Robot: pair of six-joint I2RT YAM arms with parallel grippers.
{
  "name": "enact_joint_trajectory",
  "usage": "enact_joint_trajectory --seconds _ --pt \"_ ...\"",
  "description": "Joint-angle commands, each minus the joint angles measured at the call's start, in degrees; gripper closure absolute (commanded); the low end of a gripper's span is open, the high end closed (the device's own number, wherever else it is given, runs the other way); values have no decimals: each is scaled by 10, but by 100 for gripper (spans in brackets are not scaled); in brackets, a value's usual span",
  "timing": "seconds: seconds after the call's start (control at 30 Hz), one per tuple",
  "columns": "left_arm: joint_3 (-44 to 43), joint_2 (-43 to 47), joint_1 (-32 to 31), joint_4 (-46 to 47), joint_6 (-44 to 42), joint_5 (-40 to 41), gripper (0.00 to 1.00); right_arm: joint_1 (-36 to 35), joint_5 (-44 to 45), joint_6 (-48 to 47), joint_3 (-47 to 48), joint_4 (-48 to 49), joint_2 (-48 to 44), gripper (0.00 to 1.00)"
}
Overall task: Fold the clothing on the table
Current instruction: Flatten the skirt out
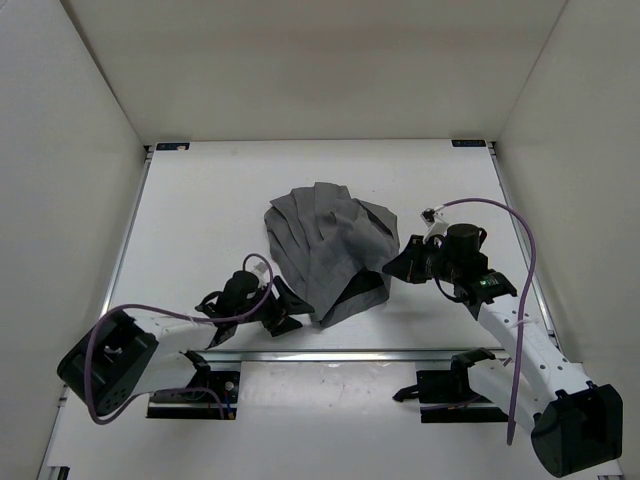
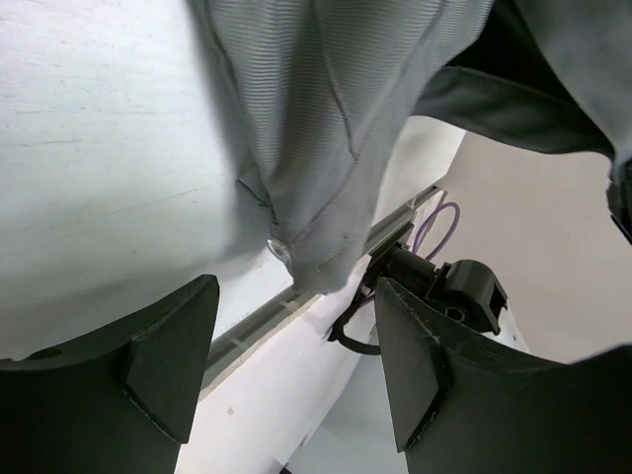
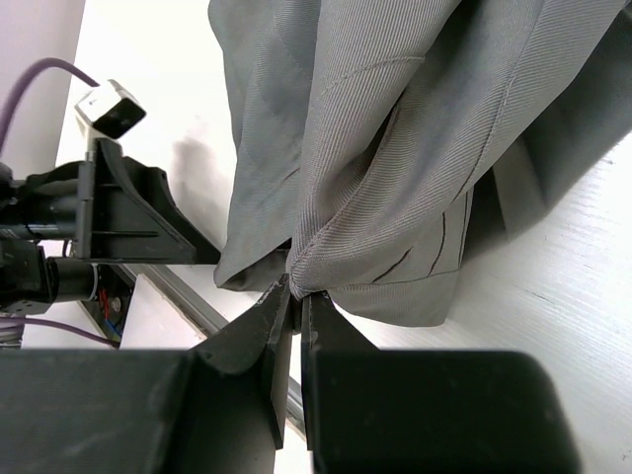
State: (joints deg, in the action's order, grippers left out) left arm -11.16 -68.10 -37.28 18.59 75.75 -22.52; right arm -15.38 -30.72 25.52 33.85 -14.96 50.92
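The clothing point(image 1: 325, 245) is lying bunched on the table point(image 1: 200, 190). The right gripper point(image 3: 293, 301) is pinching a fold at its edge with clenched jaws. The left gripper point(image 2: 294, 331) is hovering with jaws released, a hem corner just ahead of their gap.

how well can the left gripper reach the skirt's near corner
Probably yes: the left gripper is open, and a corner of the skirt lies just ahead of it, nothing between.
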Motion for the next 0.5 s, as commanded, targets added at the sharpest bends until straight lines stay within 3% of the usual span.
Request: enact_joint_trajectory --seconds 0.0,0.3,0.37,0.43,0.47 --pt "-8 -30 -14 40 19 14 25 -4 -9 1 -3 28 -8 100" --pt "-68 -171 -60 129 50 19 28 -2 -9 -2 -3 31 -13 100" --pt "-65 -187 -65 151 68 26 46 0 -9 -3 -8 25 -14 100" --pt "-60 -178 -61 159 70 32 76 6 -19 -9 1 19 -15 100" --pt "-49 -159 -54 151 62 37 83 6 -25 -16 3 8 -14 100"
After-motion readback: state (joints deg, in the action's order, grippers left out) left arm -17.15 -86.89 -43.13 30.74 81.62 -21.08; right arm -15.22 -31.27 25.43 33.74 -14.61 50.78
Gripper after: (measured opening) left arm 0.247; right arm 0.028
